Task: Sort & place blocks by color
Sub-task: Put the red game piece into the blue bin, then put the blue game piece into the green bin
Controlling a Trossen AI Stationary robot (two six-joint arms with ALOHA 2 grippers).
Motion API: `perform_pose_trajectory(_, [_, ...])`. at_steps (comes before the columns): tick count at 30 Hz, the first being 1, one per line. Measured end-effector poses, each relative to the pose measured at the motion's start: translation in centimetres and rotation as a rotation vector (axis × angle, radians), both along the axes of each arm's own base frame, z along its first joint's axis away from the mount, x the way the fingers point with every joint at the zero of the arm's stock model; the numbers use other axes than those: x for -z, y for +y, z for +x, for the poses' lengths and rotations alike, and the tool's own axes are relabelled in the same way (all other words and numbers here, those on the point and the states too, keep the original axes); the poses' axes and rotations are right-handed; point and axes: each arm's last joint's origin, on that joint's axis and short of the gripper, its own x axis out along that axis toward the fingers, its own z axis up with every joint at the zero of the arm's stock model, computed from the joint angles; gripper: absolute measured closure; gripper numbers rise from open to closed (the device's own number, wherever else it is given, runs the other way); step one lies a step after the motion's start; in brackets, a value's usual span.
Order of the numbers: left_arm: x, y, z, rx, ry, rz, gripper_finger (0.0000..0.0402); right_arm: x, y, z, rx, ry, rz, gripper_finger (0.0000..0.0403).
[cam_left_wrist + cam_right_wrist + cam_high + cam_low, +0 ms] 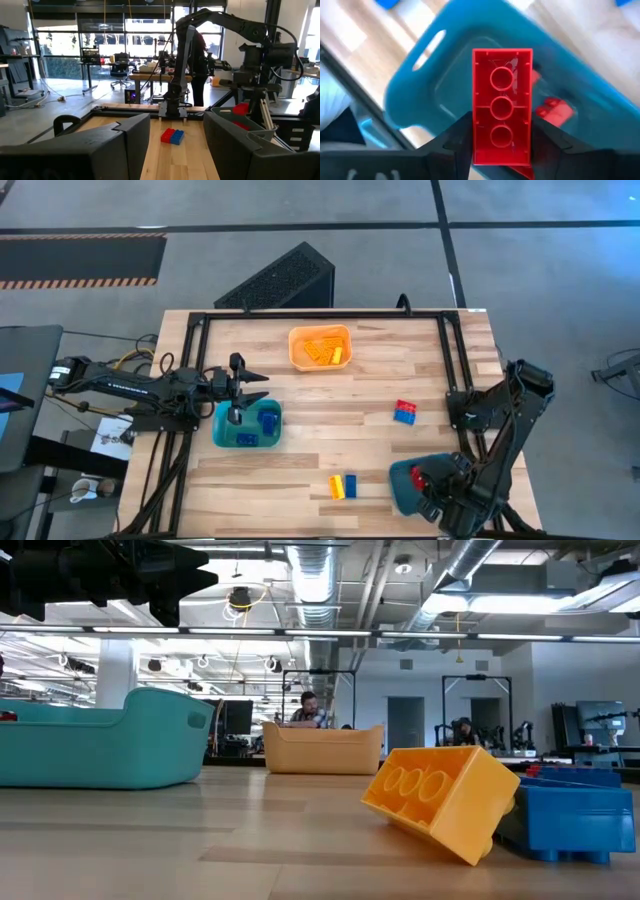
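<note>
My right gripper [502, 135] is shut on a red block [502, 105] and hangs over a teal bin [403, 480] at the table's near right, where other red blocks [552, 111] lie. My left gripper [255, 385] stands open and empty at the far edge of a second teal bin [247, 425] holding blue blocks. Yellow blocks lie in an orange bin [320, 347] at the far middle. A red and blue pair [405, 412] rests on the table right of centre. A yellow block [440, 798], tipped onto one edge, leans by a blue block [570, 815] near the front edge. My right gripper pinches the red block's two long sides [476, 131] between its two fingers [455, 142], near one end of the block. The fingers come from above, pointing steeply down. The block is lifted clear above the teal bin, its hollow underside facing the wrist camera.
A black frame [320, 315] runs along the table's far, left and right edges. Bare wood lies in the table's middle between the bins. A dark grille-faced box [280, 280] stands on the floor beyond the far edge. People sit at desks in the room behind.
</note>
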Motion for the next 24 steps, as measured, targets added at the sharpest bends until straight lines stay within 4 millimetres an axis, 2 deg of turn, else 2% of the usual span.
perform_pose_trajectory(7, [0.0, 0.0, 0.0, 0.000, 0.002, 0.000, 0.0228, -0.1, -0.5, 0.2, 0.079, 0.013, 0.001, 0.0204])
perform_pose_trajectory(24, [0.0, 0.0, 0.0, -0.001, 0.005, 0.000, 0.0228, -0.1, -1.1, 1.2, -0.014, 0.117, 0.031, 0.0208])
